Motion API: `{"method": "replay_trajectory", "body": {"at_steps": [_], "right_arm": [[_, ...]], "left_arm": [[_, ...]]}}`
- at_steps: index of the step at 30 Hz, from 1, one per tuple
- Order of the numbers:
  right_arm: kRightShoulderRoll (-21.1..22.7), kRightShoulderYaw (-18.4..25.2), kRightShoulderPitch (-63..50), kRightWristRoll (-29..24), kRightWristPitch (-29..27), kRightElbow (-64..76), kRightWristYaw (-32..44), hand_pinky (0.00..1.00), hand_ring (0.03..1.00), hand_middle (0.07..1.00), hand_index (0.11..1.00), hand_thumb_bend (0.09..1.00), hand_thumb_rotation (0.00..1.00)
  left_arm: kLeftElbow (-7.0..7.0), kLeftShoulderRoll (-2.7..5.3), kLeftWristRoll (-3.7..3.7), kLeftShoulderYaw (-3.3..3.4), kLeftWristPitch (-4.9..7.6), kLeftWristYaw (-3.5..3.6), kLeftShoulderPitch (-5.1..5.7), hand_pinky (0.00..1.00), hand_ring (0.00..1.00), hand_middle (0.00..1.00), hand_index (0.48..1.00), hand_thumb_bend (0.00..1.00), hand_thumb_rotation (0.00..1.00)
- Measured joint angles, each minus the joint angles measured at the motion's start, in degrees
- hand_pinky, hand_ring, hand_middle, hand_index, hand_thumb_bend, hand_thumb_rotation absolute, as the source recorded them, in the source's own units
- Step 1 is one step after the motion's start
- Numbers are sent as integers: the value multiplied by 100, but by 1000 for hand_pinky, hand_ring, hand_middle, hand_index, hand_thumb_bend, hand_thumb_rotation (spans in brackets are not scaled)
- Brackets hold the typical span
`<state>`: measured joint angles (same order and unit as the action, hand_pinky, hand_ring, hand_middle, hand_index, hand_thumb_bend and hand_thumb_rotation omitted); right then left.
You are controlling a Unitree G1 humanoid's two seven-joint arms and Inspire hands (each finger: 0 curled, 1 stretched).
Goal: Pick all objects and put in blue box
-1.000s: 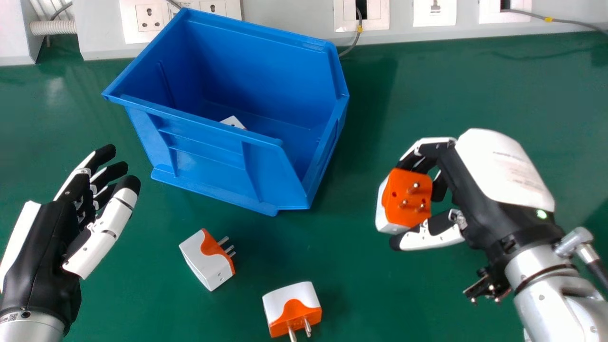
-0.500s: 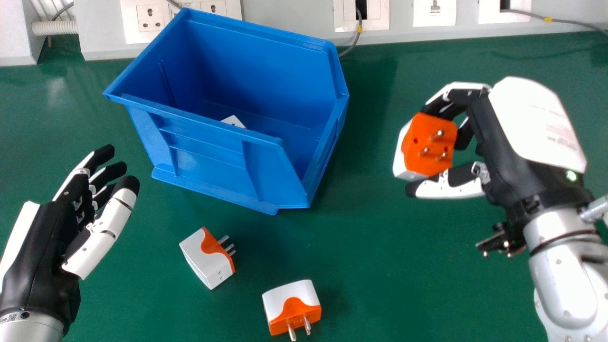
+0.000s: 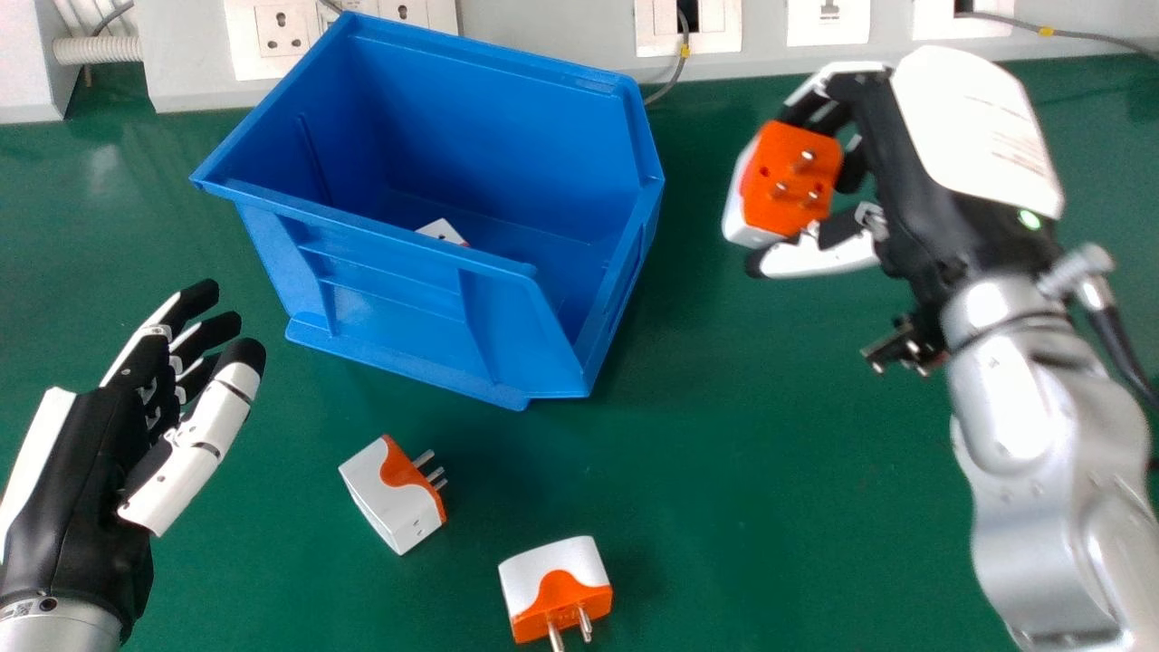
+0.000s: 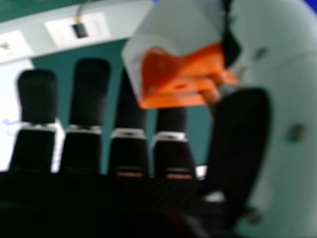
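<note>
While the blue box point(image 3: 389, 299) stands on the green counter point(image 3: 770, 471), the right robot hand point(image 3: 910, 181) is to the right of it, well apart from its wall, clamped on an orange and white plug adapter point(image 3: 786, 177). The fingers point(image 4: 90, 99) and thumb point(image 4: 240, 134) grip this adapter between them, and its metal pins face up towards the head view. The left robot hand point(image 3: 77, 489) is to the left of the blue box and nearer the viewer, with its fingers loosely extended, standing apart from the thumb, and nothing between them.

Inside the blue box, a white piece point(image 3: 440, 230) lies on the bottom, partly hidden by the near wall. Two more adapters rest on the counter on the near side of the blue box, neither touching it. The closer one point(image 3: 389, 498) lies tilted, its orange end and pins pointing to the right; the farther one point(image 3: 552, 584) sits nearer the viewer and more to the right, pins pointing away from the blue box.

Behind the blue box runs a pale panel point(image 3: 561, 32) with sockets point(image 3: 285, 32), and a grey cable point(image 3: 670, 81) drops from it beside the box's far right corner.
</note>
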<state>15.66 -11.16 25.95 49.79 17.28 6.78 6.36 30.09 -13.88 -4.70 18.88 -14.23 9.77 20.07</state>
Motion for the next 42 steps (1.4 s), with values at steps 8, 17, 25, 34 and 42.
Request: {"method": "replay_trajectory", "body": {"at_steps": [8, 17, 25, 34, 42], "right_arm": [[-297, -423, 1083, -235, -354, -1416, -237, 308, 418, 522, 542, 488, 0], [-655, -927, 2227, -312, -722, -3235, -546, 312, 420, 529, 534, 489, 0], [-893, -1432, 3172, -307, -1324, -4745, -823, 321, 429, 541, 525, 490, 0], [-1272, -1695, 3982, -429, -1851, -6381, -1269, 329, 433, 543, 522, 492, 0], [-1423, -2041, 4468, -348, -2240, -7185, -1616, 328, 440, 548, 514, 491, 0]], "left_arm": [[53, 14, 0, 1, 1, -8, 107, 781, 869, 893, 908, 337, 574], [118, 70, 14, -34, 43, -21, 259, 779, 868, 894, 907, 340, 574], [281, 154, 34, -64, 115, -23, 428, 778, 866, 893, 906, 346, 580], [399, 166, 43, -115, 119, -19, 565, 781, 865, 892, 905, 353, 588], [470, 201, 39, -144, 214, -14, 667, 783, 867, 893, 905, 356, 593]]}}
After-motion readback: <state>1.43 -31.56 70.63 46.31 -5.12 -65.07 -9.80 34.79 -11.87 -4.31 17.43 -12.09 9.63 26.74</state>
